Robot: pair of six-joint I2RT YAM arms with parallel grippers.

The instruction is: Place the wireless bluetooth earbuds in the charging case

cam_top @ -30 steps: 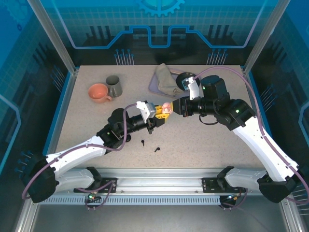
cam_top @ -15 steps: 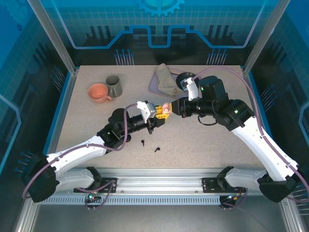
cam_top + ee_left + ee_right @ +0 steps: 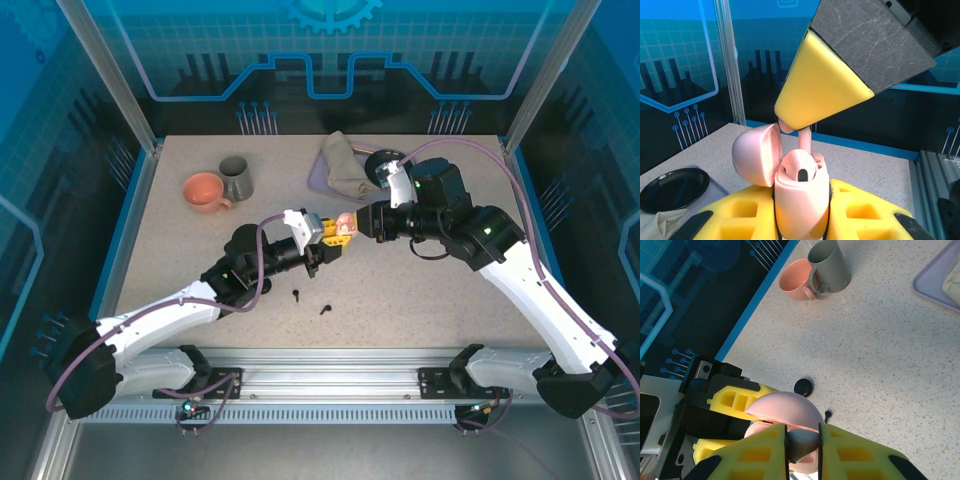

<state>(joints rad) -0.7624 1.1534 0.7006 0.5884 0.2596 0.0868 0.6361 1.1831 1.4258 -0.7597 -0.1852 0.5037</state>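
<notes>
The left gripper (image 3: 333,238) was clamped on the charging case (image 3: 800,197), a small pink one held upright above the middle of the table (image 3: 450,290), its yellow fingers (image 3: 735,220) pressed to both sides. The case's lid (image 3: 757,157) stood open, hinged back to one side. Directly above the case, the right gripper (image 3: 802,439) was closed narrowly on one pale earbud (image 3: 804,136), pinched at its top between the yellow fingertips (image 3: 760,450). The stem pointed down into the open mouth of the case and reached its rim; how deep it sat I could not tell.

In the right wrist view the domed lid bulged up just in front of the fingertips and hid most of the case body.

Two black earbuds lay loose on the table below and in front of the left gripper: one (image 3: 298,294) near the left arm, the other (image 3: 325,308) just beside it, apart from each other.

Toward the far left of the table stood a pink cup (image 3: 205,192) and a grey mug (image 3: 236,177), touching. At the far middle lay a pale tray (image 3: 322,178) with a crumpled beige cloth (image 3: 345,165) on it and a black plate (image 3: 378,163), partly covered by the right arm's wrist.
</notes>
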